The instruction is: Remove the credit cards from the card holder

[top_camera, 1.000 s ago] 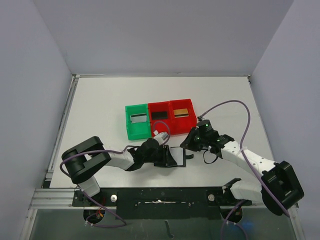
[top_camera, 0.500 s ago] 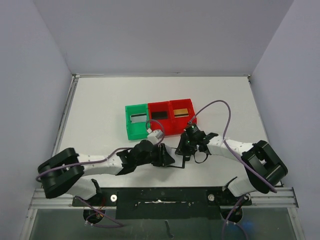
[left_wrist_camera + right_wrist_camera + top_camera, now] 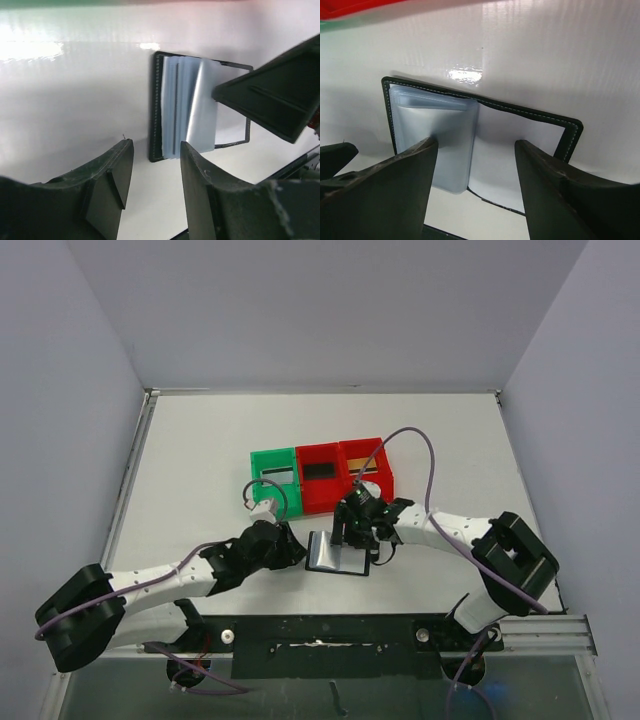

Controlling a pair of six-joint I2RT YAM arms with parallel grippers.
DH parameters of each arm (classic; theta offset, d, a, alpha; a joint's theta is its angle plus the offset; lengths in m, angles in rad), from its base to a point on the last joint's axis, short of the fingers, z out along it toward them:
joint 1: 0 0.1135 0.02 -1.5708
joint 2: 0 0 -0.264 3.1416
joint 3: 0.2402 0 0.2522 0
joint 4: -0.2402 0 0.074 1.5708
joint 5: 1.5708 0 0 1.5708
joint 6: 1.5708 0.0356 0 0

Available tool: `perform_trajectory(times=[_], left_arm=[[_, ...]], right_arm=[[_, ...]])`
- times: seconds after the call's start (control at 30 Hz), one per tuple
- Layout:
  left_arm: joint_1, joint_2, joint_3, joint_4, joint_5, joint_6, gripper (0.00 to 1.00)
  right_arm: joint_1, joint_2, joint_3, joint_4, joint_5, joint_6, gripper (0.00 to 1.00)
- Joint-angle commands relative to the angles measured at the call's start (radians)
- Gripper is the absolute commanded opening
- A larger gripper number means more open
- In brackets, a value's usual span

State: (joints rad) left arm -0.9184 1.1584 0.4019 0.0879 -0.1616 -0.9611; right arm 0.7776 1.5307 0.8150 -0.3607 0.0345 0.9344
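The card holder [image 3: 330,555] lies flat and open on the white table, its glossy grey-blue pockets [image 3: 187,115] facing up inside the black stitched border [image 3: 530,117]. My left gripper [image 3: 297,552] is open just left of it, holding nothing [image 3: 156,145]. My right gripper [image 3: 350,538] hovers open above the holder's middle, jaws astride the pockets without gripping them [image 3: 474,145]. Three credit cards rest in the bins behind: a silvery-grey one [image 3: 277,477], a black one [image 3: 320,470] and a gold one [image 3: 368,468], the last partly hidden by a cable.
A green bin [image 3: 272,502] and two red bins [image 3: 322,498] [image 3: 383,452] stand in a row right behind the holder. The right arm's purple cable [image 3: 430,480] loops over the right bin. The black rail [image 3: 320,640] runs along the near edge.
Both grippers have opened and let go of the card holder, which now lies spread flat. The left gripper drew back to the left; the right gripper shifted left over the holder.
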Motion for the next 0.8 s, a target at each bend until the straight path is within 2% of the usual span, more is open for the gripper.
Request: perform_trajectory(times=[0.0, 0.1, 0.33, 0.6, 0.77], left_arm=[[0.009, -0.098, -0.027, -0.023, -0.099, -0.087, 0.41], [0.011, -0.172, -0.054, -0.039, -0.135, -0.097, 0.40], [0.015, -0.248, -0.061, -0.127, -0.182, -0.110, 0.40], [0.015, -0.315, -0.072, -0.151, -0.219, -0.121, 0.40], [0.014, -0.348, -0.080, -0.178, -0.231, -0.129, 0.40]], right_arm=[[0.027, 0.006, 0.073, -0.038, 0.064, -0.022, 0.68], [0.031, 0.013, 0.091, -0.031, 0.054, -0.024, 0.80], [0.070, 0.064, 0.173, -0.105, 0.112, -0.028, 0.92], [0.144, 0.176, 0.284, -0.237, 0.238, -0.008, 0.92], [0.165, 0.212, 0.310, -0.261, 0.251, -0.006, 0.89]])
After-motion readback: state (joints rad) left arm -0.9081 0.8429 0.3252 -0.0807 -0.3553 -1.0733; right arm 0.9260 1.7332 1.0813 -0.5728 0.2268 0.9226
